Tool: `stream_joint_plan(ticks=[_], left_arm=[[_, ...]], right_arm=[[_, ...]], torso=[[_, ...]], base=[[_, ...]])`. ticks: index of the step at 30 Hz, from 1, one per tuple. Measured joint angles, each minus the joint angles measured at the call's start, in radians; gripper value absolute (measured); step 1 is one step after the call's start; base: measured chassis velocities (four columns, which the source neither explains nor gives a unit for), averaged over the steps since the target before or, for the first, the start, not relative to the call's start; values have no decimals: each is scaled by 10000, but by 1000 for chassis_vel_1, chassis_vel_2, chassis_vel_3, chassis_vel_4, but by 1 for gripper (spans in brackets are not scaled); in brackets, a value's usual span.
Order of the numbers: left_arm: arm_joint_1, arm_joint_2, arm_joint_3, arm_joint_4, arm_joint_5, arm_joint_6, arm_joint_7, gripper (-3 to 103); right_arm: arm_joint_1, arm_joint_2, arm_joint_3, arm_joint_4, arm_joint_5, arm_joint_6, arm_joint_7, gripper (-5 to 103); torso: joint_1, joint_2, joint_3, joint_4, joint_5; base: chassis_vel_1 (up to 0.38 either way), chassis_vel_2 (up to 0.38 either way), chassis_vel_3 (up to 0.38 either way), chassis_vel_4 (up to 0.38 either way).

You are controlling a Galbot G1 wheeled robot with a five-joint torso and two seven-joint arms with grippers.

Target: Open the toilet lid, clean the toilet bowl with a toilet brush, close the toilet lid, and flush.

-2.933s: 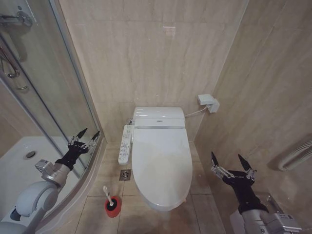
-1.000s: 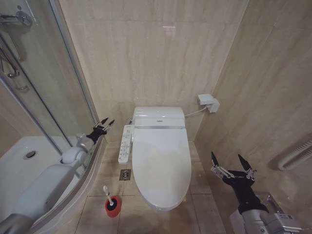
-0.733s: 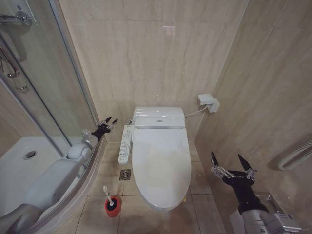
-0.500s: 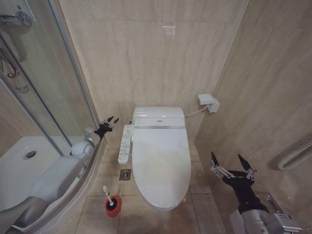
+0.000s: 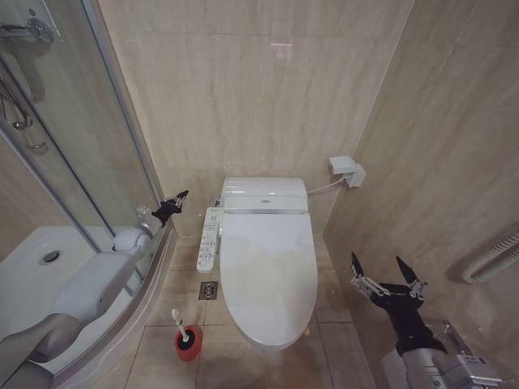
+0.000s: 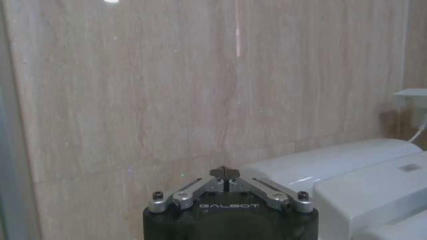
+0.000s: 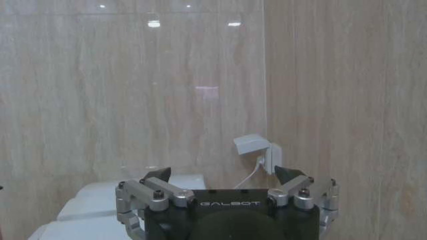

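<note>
Toilet lid (image 5: 268,267) lies closed, centre floor. Left end effector (image 5: 170,206), apparently pinched shut and empty, hovers far-left; it should hook the lid's left edge. Right end effector (image 5: 388,276) parked, spread, empty.

— Where's the left arm?
— Stretched forward on the left, its left gripper (image 5: 170,207) raised at the far end, fingers pinched together to a point.
— And the right?
— Low at the right, forearm angled upward, right gripper (image 5: 388,275) held up with its two fingertips spread wide apart
</note>
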Motion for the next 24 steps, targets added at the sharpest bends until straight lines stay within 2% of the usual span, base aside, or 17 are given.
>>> stream_joint_plan(ticks=[2, 3, 24], left_arm=[[-1, 0, 29, -49, 0, -16, 60, 8], [0, -6, 34, -66, 0, -24, 71, 0], [233, -78, 66, -388, 26, -38, 29, 0]], right_arm=[[0, 0, 0, -1, 0, 0, 0, 100], [0, 0, 0, 0, 0, 0, 0, 100], [0, 0, 0, 0, 0, 0, 0, 100]], torso=[[0, 0, 0, -1, -1], [0, 0, 0, -2, -1], [-1, 1, 0, -1, 0]], base=[[0, 0, 0, 0], [0, 0, 0, 0], [0, 0, 0, 0]])
